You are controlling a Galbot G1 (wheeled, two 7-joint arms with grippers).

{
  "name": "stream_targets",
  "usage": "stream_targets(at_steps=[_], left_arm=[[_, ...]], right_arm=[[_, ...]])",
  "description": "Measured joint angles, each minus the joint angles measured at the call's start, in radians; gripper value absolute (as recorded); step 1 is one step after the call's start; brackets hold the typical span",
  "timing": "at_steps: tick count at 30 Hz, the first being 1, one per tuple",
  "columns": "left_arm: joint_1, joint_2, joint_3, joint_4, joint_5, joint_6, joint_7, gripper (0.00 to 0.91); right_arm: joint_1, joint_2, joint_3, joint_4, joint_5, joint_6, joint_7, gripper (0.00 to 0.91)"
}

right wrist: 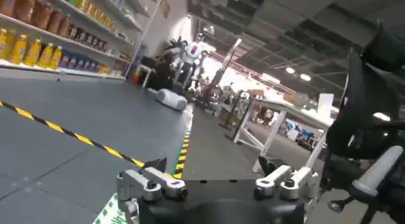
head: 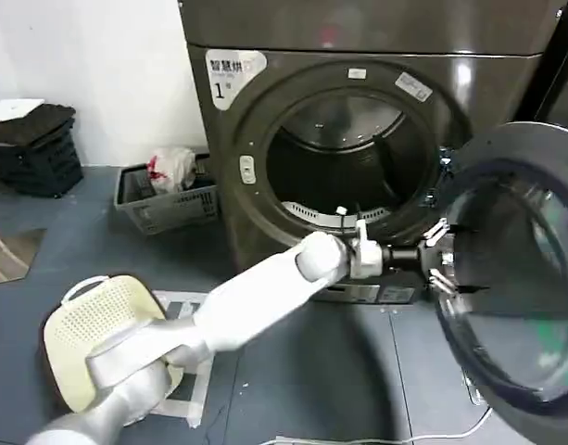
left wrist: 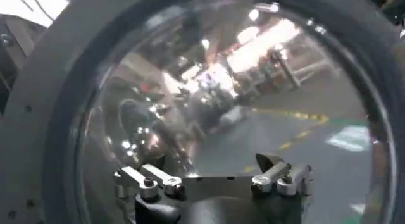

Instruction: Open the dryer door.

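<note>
My glossy white plastic-looking left arm (head: 256, 297) ends in a black left gripper (head: 441, 260) with finger links of bare silvery metal. The round dryer door (head: 520, 278) has dark, smooth, reflective glass. The grey-brown dryer body (head: 293, 102) looks satin metal; the pale basket (head: 98, 334) perforated plastic.

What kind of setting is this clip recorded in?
Probably a mock laundry corner inside a large indoor test hall. A front-loading dryer with its dryer door swung open stands beside a laundry basket, while the right wrist view shows stocked shelves and hazard-striped floor tape.
</note>
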Motion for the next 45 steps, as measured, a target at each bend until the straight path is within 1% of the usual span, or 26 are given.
stream_targets(at_steps=[10,28,39,45], left_arm=[[-0.02,-0.074,0.001,0.081,0.016,0.0,-0.021,0.907],[-0.03,-0.109,0.001,0.123,0.02,0.006,-0.029,0.907],[-0.03,-0.107,0.0,0.121,0.02,0.009,-0.028,0.907],[-0.004,-0.063,0.001,0.054,0.011,0.063,-0.027,0.907]], right_arm=[[0.0,0.0,0.013,0.007,-0.001,0.005,-0.002,0.907],[-0.003,0.0,0.009,0.024,0.002,0.003,-0.009,0.907],[-0.001,0.0,0.007,0.024,0.003,-0.001,-0.02,0.907],[0.005,0.0,0.006,0.041,0.003,-0.017,-0.022,0.907]])
